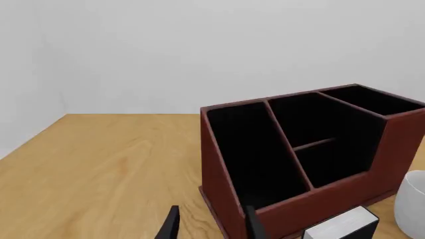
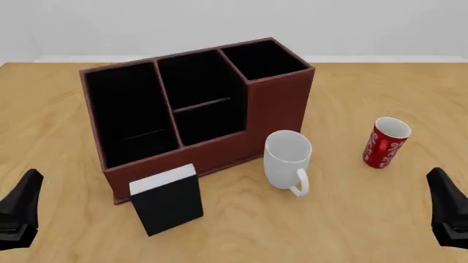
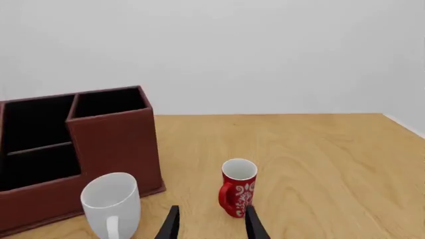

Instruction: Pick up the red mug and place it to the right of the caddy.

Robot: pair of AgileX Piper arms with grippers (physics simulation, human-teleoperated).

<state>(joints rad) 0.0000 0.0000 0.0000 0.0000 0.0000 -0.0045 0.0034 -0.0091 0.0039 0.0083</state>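
Red mug (image 2: 385, 142) is seen upright on the tabletop (image 2: 351, 219), well right of the caddy (image 2: 197, 107), w/ white mug (image 2: 287, 160) between. It is shown in front & right wrist views, not in left wrist view. Black box (image 2: 168, 198) is hidden from right wrist view. Caddy compartments are seen empty. Left gripper (image 1: 209, 224) & right gripper (image 3: 211, 224): fingers parted, nothing held.
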